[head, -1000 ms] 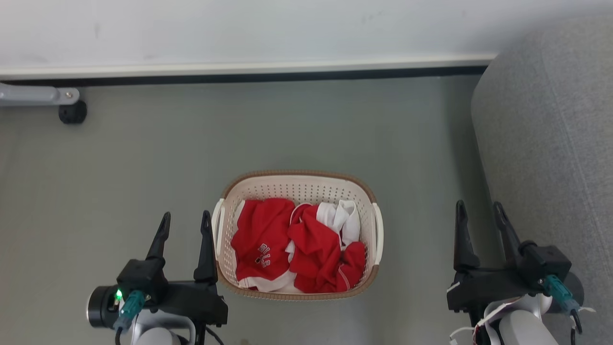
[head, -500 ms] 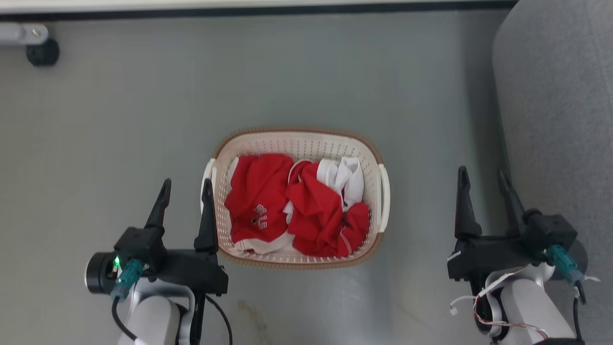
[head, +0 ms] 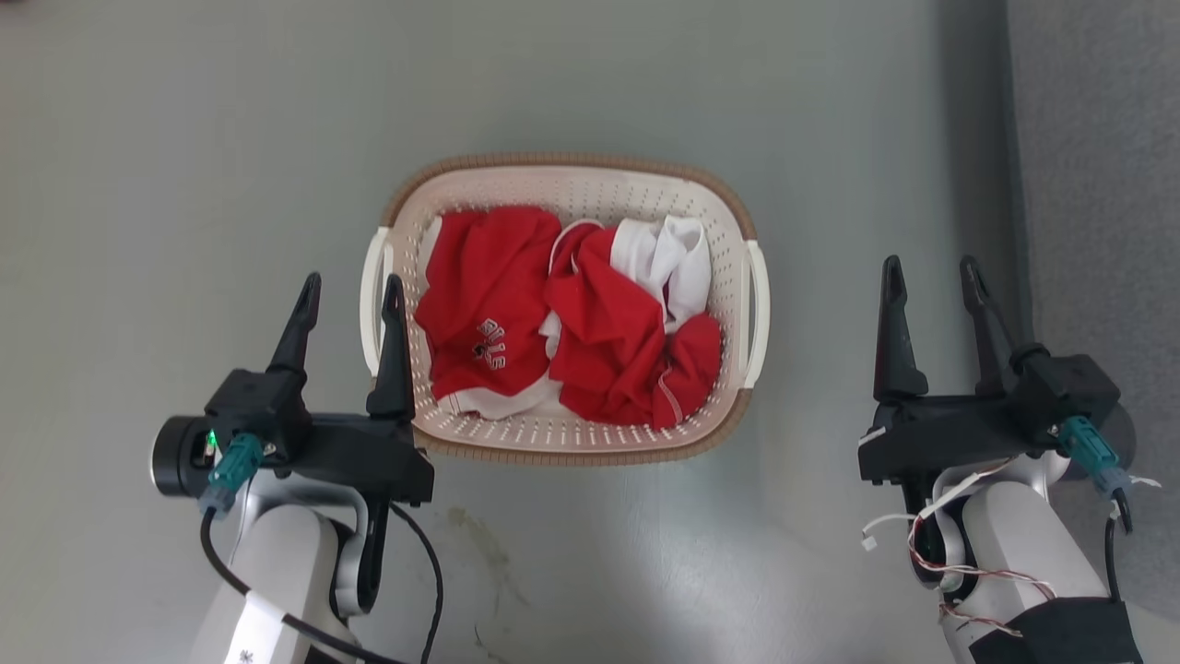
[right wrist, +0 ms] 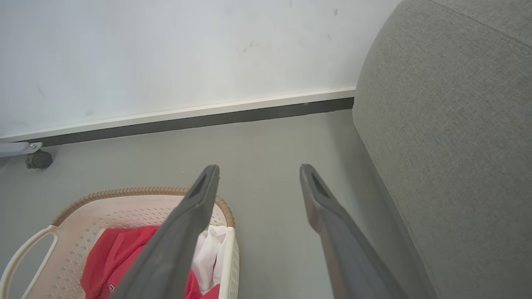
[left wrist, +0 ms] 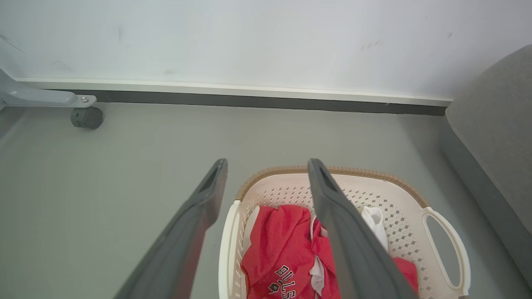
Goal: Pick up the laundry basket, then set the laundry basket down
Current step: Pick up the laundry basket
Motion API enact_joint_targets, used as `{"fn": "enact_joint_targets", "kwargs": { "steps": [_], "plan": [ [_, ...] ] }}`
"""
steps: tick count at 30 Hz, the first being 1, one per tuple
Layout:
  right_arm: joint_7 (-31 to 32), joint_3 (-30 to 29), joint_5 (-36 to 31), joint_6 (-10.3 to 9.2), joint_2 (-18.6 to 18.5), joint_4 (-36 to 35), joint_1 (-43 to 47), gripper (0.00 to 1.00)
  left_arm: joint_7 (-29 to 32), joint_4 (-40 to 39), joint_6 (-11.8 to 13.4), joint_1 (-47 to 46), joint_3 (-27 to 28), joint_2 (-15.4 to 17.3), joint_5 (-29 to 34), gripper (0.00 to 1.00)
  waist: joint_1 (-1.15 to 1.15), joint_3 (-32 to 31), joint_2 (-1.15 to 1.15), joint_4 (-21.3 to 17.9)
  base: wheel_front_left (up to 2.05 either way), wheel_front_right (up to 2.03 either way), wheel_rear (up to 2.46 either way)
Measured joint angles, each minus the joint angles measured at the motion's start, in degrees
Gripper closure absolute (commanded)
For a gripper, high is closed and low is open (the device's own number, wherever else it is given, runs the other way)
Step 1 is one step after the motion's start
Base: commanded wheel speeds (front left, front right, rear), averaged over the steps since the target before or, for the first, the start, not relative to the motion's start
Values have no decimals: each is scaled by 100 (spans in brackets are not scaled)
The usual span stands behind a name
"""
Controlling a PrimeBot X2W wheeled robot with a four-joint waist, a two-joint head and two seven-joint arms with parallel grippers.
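1. The floor is smooth grey, with a faint brownish stain just inward of the left forearm.
2. In the wrist views, ahead of both sets of fingers, a white wall meets the floor along a pale skirting with a dark strip under it.
3. A black caster on a grey metal leg stands ahead and outward of the left gripper, by the wall.
4. A grey upholstered seat rises just outward of the right gripper.
5. The laundry basket sits on the floor between the 2 grippers, much nearer the left one. It holds red garments and a white cloth.
6. The left gripper's 2 fingers are spread wide and hold nothing. In the left wrist view the basket's near white handle lies in the gap between them, and the inner finger crosses over the basket's wall. I cannot tell whether it touches.
7. The right gripper is spread just as wide and is empty. The basket's other handle lies well inward of it, over bare floor.
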Motion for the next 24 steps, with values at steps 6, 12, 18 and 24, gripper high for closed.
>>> {"fn": "enact_joint_targets", "kwargs": {
  "steps": [6, 12, 18, 24],
  "plan": [
    [0, -20, -7, 0, -2, -7, -197, 0, -1, 35, -9, -261, -14, -4, 10, 0, 0, 364, 0, 2, 0, 0, 0],
    [0, -57, -41, 0, -42, -33, -407, 0, -1, 86, -51, -469, -15, -4, 14, 0, 0, 716, 0, 13, 0, 0, 0],
    [0, -88, -57, 0, -65, -48, -477, 0, -1, 116, -58, -665, -46, -8, 42, 0, 0, 1056, 0, 31, 0, 0, 0],
    [-1, -100, -101, 0, -69, -73, -687, 0, -1, 177, -110, -883, -73, -18, 43, 0, 0, 1366, 0, 64, 0, 0, 0]
  ]
}}
